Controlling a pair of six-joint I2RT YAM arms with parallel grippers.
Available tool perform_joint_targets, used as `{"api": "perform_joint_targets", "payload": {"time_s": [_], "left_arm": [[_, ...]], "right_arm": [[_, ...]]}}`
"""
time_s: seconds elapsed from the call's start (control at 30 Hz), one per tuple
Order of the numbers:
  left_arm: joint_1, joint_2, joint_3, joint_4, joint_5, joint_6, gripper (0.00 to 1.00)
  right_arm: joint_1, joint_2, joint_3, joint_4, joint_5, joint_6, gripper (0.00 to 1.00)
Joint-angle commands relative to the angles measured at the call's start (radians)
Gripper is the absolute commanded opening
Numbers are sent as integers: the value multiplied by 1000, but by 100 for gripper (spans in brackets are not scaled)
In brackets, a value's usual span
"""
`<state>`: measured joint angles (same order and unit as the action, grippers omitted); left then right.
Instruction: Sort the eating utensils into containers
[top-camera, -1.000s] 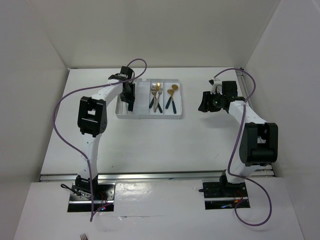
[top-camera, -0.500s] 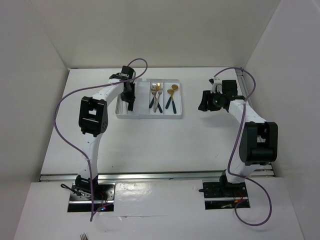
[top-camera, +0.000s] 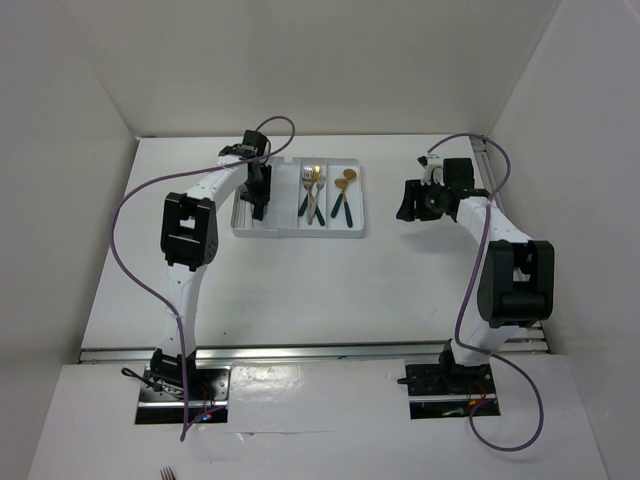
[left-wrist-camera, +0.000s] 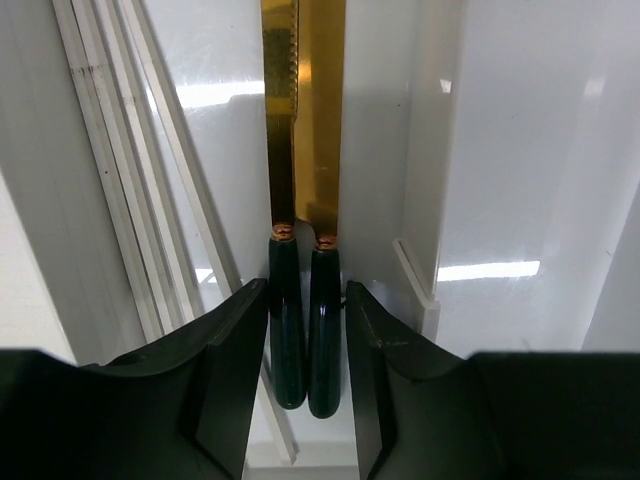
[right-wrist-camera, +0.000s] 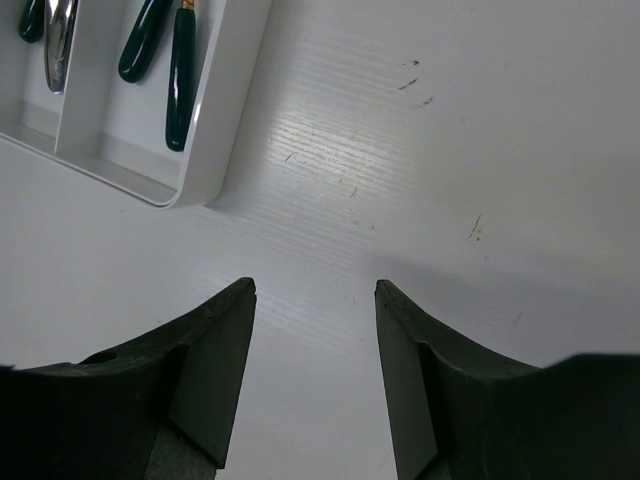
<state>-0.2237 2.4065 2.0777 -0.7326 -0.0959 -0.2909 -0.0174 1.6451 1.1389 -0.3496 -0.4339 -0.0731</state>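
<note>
The white tray lies at the table's far middle. Its left compartment holds two gold-bladed knives with dark handles, lying side by side. My left gripper hangs over that compartment; in the left wrist view it is open, its fingers straddling the handles with thin gaps on both sides. Forks lie in the middle compartment and spoons in the right one. My right gripper is open and empty over bare table right of the tray.
The right wrist view shows two dark spoon handles and a silver fork handle in the tray's near corner. White walls enclose the table on three sides. Purple cables loop off both arms.
My left gripper has shifted slightly toward the far end of the tray. The right arm has barely moved.
</note>
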Motion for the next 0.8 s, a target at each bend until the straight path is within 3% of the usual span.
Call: {"api": "perform_joint_targets", "payload": {"time_s": [0.0,0.1,0.13,0.27,0.57,0.77], "left_arm": [[-3,95,-47,-83,18,7,48],[-3,76,-71,-59,37,7,26],[-3,75,-71,-59,47,7,1],[-3,51,-94,-44,61,-2,0],[6,-179,-166,71,28,-54,0],[26,-210,-137,84,9,-74,0]], "right_arm": [[7,2,45,-2,1,-11,59],[7,2,45,-2,1,-11,59],[7,2,45,-2,1,-11,59],[7,2,45,-2,1,-11,58],[7,2,55,-2,-9,-11,58],[7,-16,45,-2,-9,-11,58]]}}
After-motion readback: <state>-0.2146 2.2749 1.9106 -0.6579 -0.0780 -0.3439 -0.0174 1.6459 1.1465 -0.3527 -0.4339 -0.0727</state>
